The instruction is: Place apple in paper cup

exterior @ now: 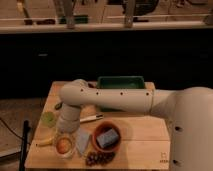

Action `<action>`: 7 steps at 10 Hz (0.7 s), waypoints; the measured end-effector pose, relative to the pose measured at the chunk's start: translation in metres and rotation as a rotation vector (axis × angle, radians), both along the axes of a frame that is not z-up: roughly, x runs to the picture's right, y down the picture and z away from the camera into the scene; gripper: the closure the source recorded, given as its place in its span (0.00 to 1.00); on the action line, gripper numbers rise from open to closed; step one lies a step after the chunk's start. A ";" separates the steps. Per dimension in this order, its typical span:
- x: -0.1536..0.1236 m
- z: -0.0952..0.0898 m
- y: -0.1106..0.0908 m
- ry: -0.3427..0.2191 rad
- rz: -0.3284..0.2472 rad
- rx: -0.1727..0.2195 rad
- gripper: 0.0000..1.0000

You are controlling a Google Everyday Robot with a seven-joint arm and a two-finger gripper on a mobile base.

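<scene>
The apple (63, 146) is a small orange-red round fruit at the table's front left. It sits inside the pale ring of the white paper cup (56, 139), which stands on the wooden table (140, 145). My gripper (67, 133) hangs at a slant from the thick white arm (115, 100), directly over the cup and apple and a little way above them. Its tips are clear above the cup rim.
A terracotta bowl (96, 145) with a blue sponge (107, 138) stands right of the cup. Between them is a pale packet (82, 142). Dark grapes (98, 159) lie at the front edge. A pale green round thing (48, 119), a banana (44, 143) and a green tray (120, 82) are also there.
</scene>
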State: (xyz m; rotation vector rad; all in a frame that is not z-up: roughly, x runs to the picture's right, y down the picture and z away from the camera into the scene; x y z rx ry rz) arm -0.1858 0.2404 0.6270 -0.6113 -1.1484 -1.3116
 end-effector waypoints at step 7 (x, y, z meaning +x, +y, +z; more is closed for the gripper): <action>0.000 0.000 -0.001 0.021 -0.036 0.009 0.20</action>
